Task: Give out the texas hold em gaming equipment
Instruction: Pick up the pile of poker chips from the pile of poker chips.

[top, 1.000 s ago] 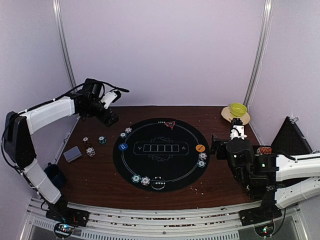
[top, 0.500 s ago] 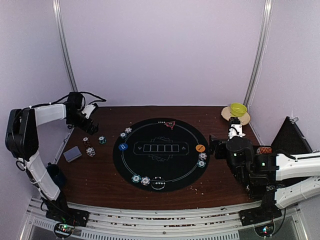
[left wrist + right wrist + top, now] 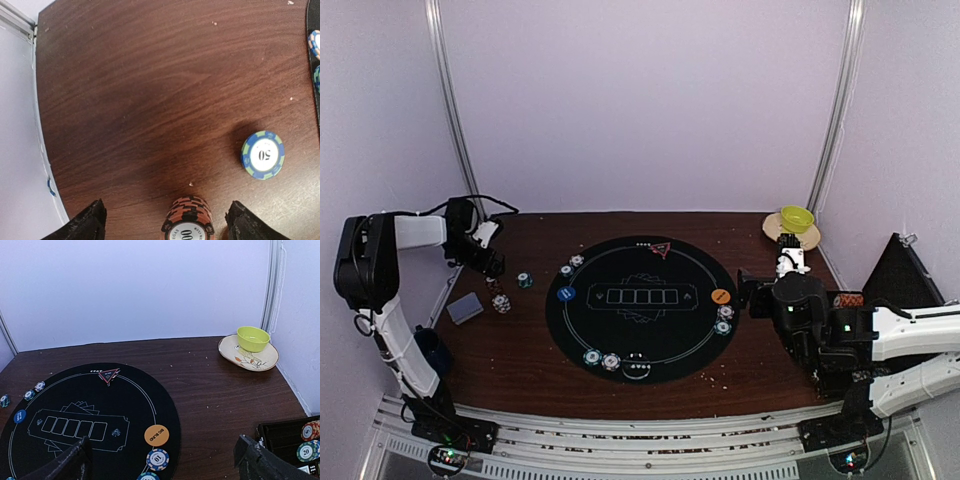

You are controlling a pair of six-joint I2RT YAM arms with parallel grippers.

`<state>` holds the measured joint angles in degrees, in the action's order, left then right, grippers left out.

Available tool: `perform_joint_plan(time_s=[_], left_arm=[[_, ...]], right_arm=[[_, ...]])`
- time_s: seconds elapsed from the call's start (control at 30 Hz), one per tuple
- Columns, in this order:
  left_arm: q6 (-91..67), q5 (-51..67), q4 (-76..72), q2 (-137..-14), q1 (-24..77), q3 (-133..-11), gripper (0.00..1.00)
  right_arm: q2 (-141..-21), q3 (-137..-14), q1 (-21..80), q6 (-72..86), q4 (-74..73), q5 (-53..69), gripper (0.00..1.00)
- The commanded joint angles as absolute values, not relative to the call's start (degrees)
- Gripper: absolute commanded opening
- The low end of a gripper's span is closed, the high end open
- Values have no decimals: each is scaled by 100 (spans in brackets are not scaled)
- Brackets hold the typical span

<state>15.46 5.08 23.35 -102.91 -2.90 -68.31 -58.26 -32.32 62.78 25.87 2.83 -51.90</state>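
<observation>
The left gripper (image 3: 166, 212) hangs over the far-left part of the brown table (image 3: 150, 90) with its jaws spread wide and nothing in them. A short stack of orange-red chips (image 3: 188, 220) stands on the wood between the two fingertips, clear of both. Just right of that stack and slightly farther lies a single blue chip marked 50 (image 3: 263, 155). A second small stack (image 3: 501, 303) sits nearer, with the grey-blue deck of cards (image 3: 465, 308) just to its left. A round black mat (image 3: 640, 330) fills the middle of the table. On it, the red triangle marker (image 3: 108, 375) is at the far edge, the blue button disc (image 3: 566, 295) at the left edge and the orange button disc (image 3: 156, 435) at the right edge. Striped chips lie in pairs around its rim: far left (image 3: 572, 266), right (image 3: 157, 459) just near of the orange disc, and near (image 3: 601, 359). The right gripper (image 3: 163, 452) hovers beside the mat's right side, jaws wide apart and empty. At the near right a black chip case (image 3: 280, 432) holds more chips (image 3: 306, 451). A yellow-green bowl (image 3: 253, 338) rests on a plate (image 3: 235, 352) in the far-right corner.
</observation>
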Motion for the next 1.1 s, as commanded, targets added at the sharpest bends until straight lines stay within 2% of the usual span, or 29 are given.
perform_joint_plan(time_s=[0.0, 0.2, 0.67, 1.07], left_arm=[[1528, 737, 2112, -10347, -379, -6704, 85], [1678, 768, 2076, -10255, -429, -6408, 83], [1617, 744, 2023, -10161, -466, -6330, 66], [1631, 808, 2063, -10118, -471, -6303, 58]], right_arm=[[-5768, -3358, 6332, 2575, 219, -5186, 100], [-5730, -3340, 6332, 2575, 232, -5195, 100], [-5725, -3354, 6345, 2577, 211, -5202, 100], [-5705, -3358, 6346, 2577, 193, -5199, 100]])
